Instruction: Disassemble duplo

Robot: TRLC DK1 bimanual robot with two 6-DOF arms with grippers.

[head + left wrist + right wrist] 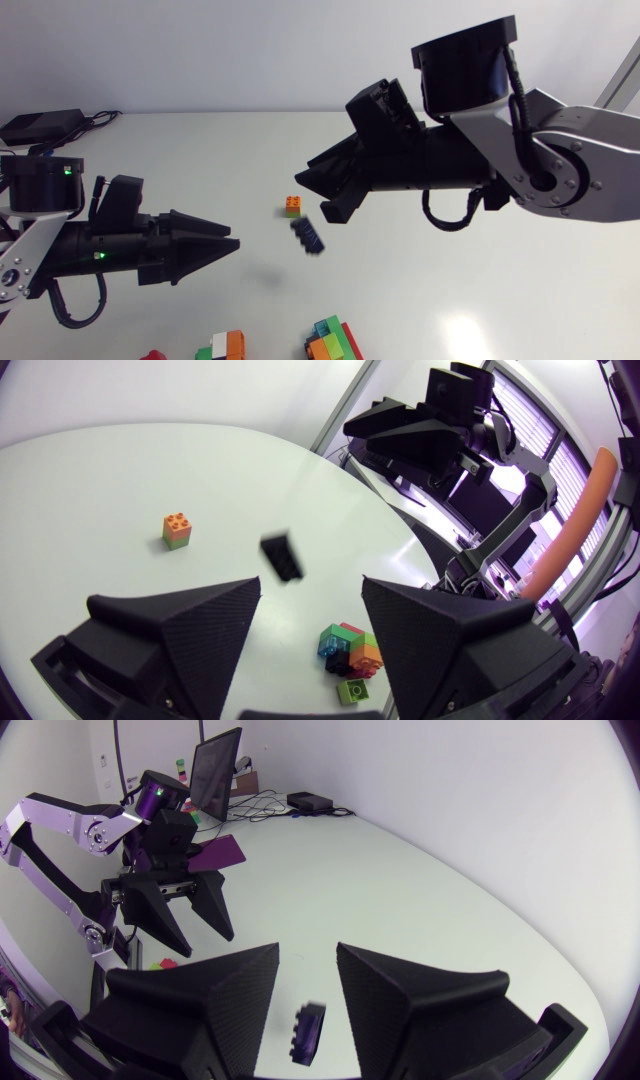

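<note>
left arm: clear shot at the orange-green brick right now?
Probably yes. The left gripper is open, and bare table lies between it and the orange-green brick. The dark blue brick is in the air near it; the right gripper hangs close by and may crowd.

no readable text, no labels, no numbers, no signs anywhere

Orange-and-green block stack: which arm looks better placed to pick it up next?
Probably the right: in the head view the right gripper, fingers open, hangs close beside the orange-and-green stack; the left gripper sits farther off.
</note>
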